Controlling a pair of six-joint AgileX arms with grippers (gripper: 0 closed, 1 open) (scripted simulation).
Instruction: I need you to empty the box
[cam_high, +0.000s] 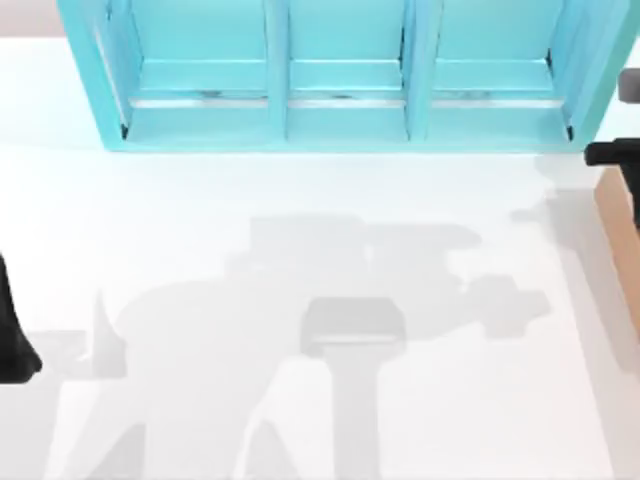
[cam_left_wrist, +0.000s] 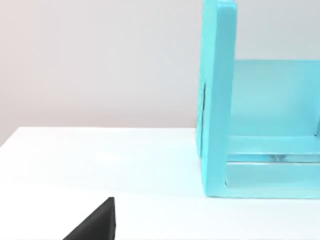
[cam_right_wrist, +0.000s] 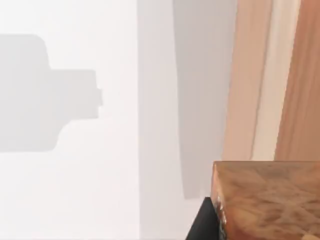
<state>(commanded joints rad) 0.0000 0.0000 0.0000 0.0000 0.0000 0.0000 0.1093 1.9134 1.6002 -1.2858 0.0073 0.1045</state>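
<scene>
The box is light tan wood and shows as a strip of wall at the table's right edge. Its wall runs up the right wrist view, with a darker orange-brown inside past it. My right gripper is a black piece at the box's far corner. In the right wrist view a black part of the gripper lies against a glossy brown packaged item, close to the camera. Whether the item is gripped is hidden. My left gripper is parked at the table's left edge, and a black part of it hangs above bare table.
A large turquoise shelf unit with three compartments stands along the back of the white table. Its end wall rises in the left wrist view. Grey arm shadows lie across the table's middle.
</scene>
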